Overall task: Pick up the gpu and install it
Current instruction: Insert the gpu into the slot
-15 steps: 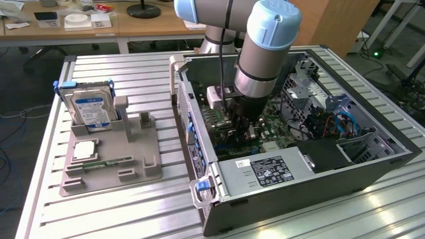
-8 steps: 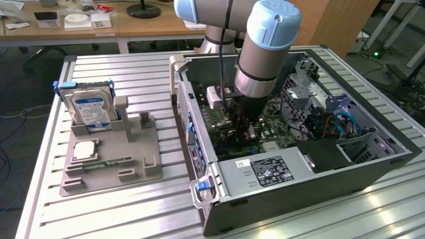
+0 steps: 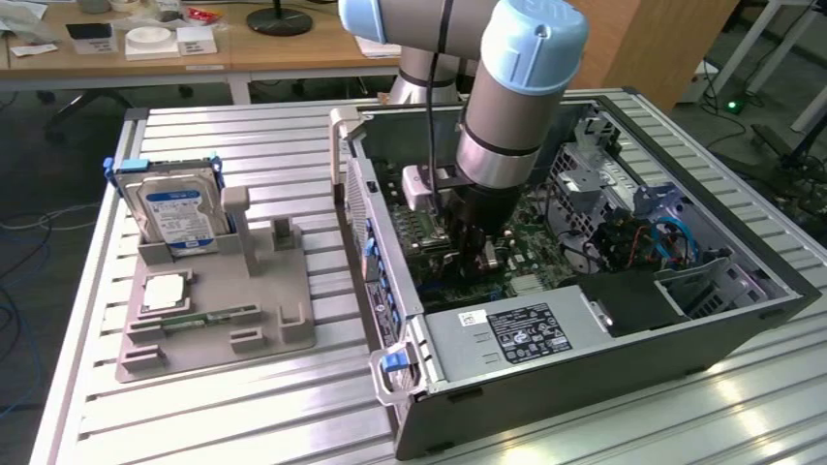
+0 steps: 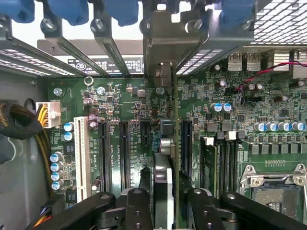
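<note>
The claw [image 4: 165, 201] reaches down inside the open computer case [image 3: 723, 320], its fingers [image 4: 139, 211] on either side of the gpu [image 4: 170, 158] and gripping it. The gpu stands on edge between them, upright on the motherboard [image 4: 120, 110].

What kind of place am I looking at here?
Most likely a robotics lab or test workshop: a robot arm reaches into an open computer case on a slatted metal workbench, with cluttered desks behind.
</note>
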